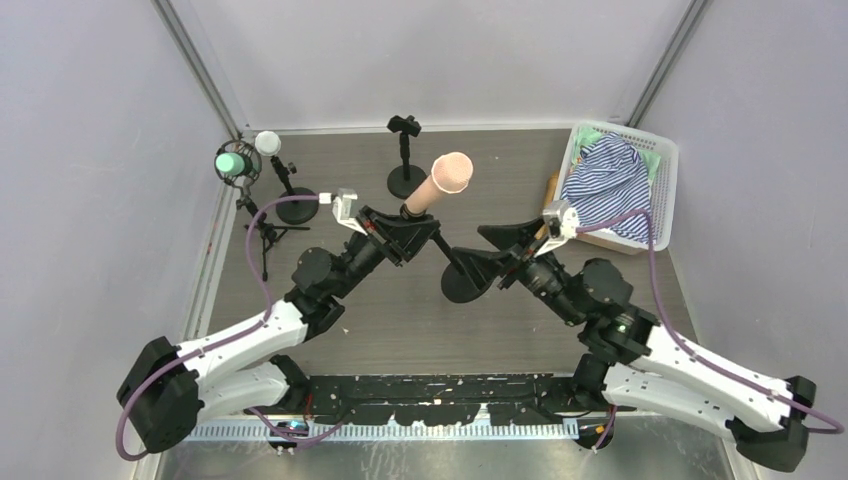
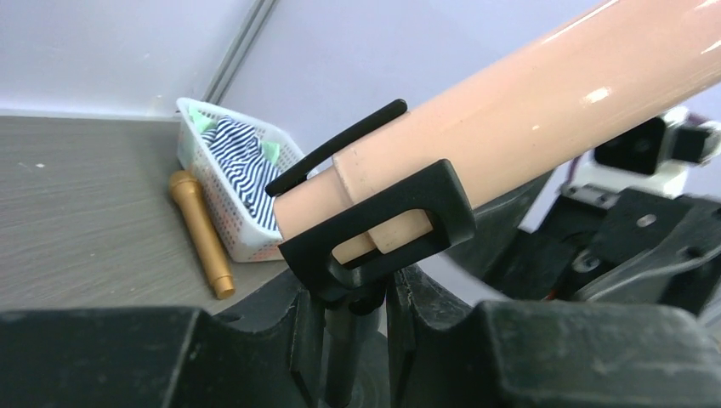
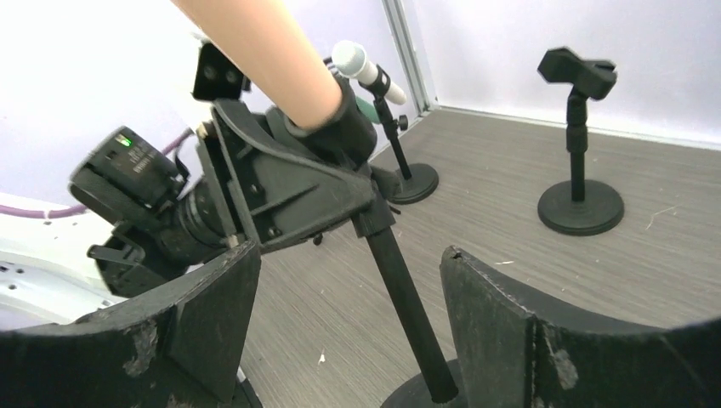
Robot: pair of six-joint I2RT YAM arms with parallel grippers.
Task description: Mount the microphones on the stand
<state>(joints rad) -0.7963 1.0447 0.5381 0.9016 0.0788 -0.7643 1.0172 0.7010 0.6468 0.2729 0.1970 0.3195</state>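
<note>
1. The peach microphone (image 1: pixel 440 185) sits with its tail end in the black clip (image 2: pixel 383 229) of the stand (image 1: pixel 465 285) at mid-table.
2. In the top view its long axis runs from the clip up and to the right. It is pitched steeply upward, with the round head end highest and facing the back wall.
3. The stand's pole leans. Its round base is held up off the table (image 1: pixel 400 340), and the clip end tips toward the left arm.
4. The left gripper (image 2: pixel 353 293) is closed on the neck of the stand just under the clip, one finger on each side.
5. The right gripper (image 3: pixel 349 259) is spread wide. The pole rises between its fingers (image 3: pixel 212 314) without touching either.
6. The golden microphone (image 2: pixel 201 229) lies flat on the table, touching the white basket (image 2: pixel 242 238). Its long axis runs along the basket's wall.
7. The basket holds a striped cloth (image 1: pixel 605 185).
8. The green microphone (image 1: pixel 232 162) and the white microphone (image 1: pixel 267 142) are mounted on their own stands at the far left corner, heads raised.
9. An empty stand (image 1: pixel 405 150) stands upright near the back wall.
</note>
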